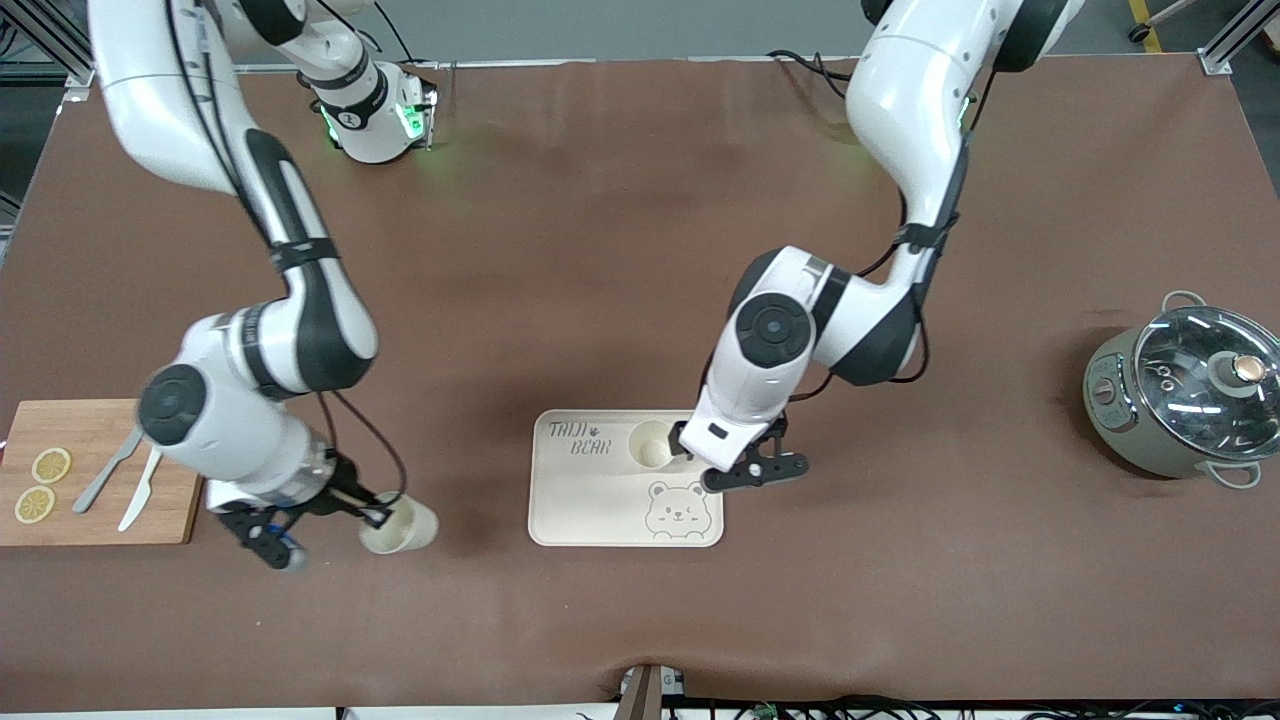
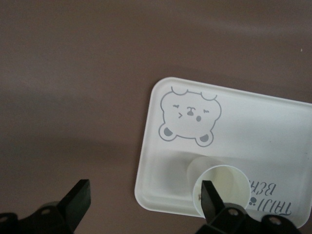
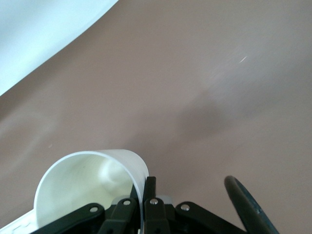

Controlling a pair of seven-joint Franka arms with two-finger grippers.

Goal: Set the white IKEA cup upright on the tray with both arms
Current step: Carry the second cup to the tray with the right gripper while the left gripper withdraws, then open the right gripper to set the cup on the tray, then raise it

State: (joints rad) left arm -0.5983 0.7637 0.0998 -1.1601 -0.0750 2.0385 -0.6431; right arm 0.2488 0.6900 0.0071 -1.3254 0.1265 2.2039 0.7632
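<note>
Nearest the camera, a white plastic cup (image 1: 400,524), tilted, is pinched by its rim in the right tool (image 1: 318,523) over the brown table (image 1: 600,250), well short of the cream rectangular bear-printed tray (image 1: 590,500). That thin grip might slip. Spread wide, the left tool (image 1: 735,462) hangs well above a second white cup (image 1: 651,444) upright on the tray.

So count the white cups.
2. One cup stands upright on the tray by the open left tool; the right tool grips the other cup.
</note>
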